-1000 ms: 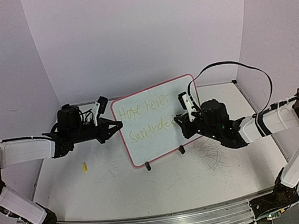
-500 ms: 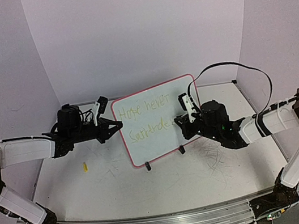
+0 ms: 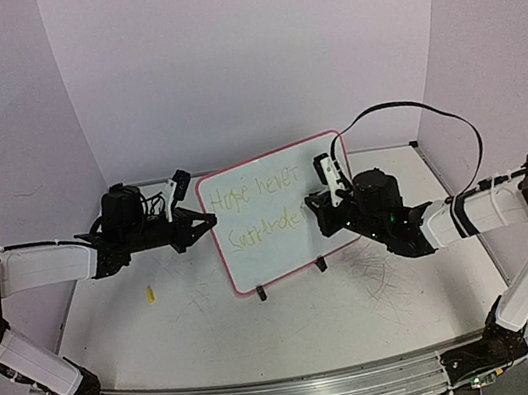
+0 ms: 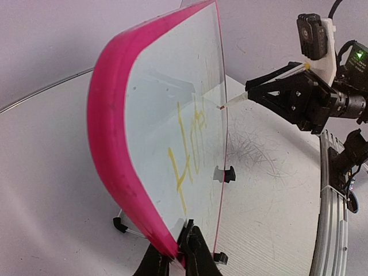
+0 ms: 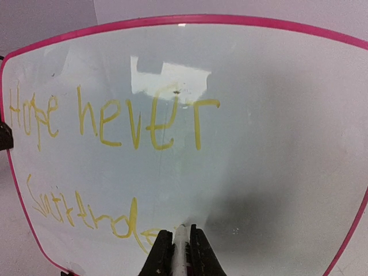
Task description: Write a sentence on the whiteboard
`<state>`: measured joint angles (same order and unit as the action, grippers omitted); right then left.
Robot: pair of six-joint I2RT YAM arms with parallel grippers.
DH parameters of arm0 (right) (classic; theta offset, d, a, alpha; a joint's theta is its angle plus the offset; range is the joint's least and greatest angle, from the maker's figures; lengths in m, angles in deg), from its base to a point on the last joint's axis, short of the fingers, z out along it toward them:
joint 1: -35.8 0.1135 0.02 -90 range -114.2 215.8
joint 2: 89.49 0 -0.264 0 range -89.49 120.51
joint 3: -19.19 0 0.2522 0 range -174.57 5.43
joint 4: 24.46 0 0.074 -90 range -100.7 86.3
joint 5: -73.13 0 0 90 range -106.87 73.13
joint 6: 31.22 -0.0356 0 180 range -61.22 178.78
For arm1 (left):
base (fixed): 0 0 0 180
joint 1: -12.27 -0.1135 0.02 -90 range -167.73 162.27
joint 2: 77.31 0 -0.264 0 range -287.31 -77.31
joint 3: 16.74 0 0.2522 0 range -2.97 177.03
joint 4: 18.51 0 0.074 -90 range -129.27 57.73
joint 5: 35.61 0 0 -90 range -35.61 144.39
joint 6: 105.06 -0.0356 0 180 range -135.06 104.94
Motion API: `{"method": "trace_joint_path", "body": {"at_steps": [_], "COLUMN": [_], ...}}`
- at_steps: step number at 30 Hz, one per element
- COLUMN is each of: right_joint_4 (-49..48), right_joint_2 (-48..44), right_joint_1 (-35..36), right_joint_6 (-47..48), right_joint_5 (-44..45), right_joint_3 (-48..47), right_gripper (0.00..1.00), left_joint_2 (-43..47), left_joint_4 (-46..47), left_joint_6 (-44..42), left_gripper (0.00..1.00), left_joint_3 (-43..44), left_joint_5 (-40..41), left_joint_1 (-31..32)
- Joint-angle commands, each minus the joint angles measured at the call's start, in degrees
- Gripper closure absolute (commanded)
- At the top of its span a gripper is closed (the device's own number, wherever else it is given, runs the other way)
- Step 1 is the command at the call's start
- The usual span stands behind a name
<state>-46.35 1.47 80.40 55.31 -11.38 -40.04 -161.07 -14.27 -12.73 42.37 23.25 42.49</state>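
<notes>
The whiteboard (image 3: 276, 254) stands upright on the table, pink-framed and turned toward the right arm. The sentence (image 3: 255, 191) is in yellow: "Hope never" above, an unfinished second line (image 5: 86, 215) below. My left gripper (image 3: 210, 223) is shut on the board's left edge, its jaws pinching the pink frame (image 4: 183, 244). My right gripper (image 5: 180, 238) is shut on a white marker (image 5: 180, 253). The marker's tip (image 4: 222, 106) rests against the whiteboard (image 5: 276, 115) just right of the last yellow letter.
A small yellow cap (image 3: 149, 295) lies on the table left of the board. Black clip feet (image 3: 321, 264) hold the board up. Grey scratch marks (image 3: 378, 270) cover the table under the right arm. A black cable (image 3: 412, 112) loops above that arm.
My right gripper has risen a little along the board with the marker. The left gripper and the board have not moved.
</notes>
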Motion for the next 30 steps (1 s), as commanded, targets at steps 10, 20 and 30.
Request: {"method": "trace_joint_path", "body": {"at_steps": [10, 20, 30], "right_joint_4": [-1.9, -3.1, -5.2], "right_joint_2": [-6.4, -5.1, -3.6], "right_joint_1": [-0.7, -2.8, -2.8], "right_joint_6": [-1.4, -2.1, -2.1], "right_joint_5": [5.8, -7.0, -1.1], "right_joint_3": [2.9, 4.3, 3.4], "right_gripper": [1.0, 1.0, 1.0], "left_joint_2": [-1.2, -1.4, -1.3], "left_joint_4": [-3.7, -3.8, -3.8], "left_joint_6": [-8.1, -8.1, -8.2], "left_gripper": [1.0, 1.0, 1.0], "left_joint_3": [0.4, 0.5, 0.5], "left_joint_5": [7.1, 7.1, 7.2], "left_joint_1": [-0.1, -0.2, -0.2]}}
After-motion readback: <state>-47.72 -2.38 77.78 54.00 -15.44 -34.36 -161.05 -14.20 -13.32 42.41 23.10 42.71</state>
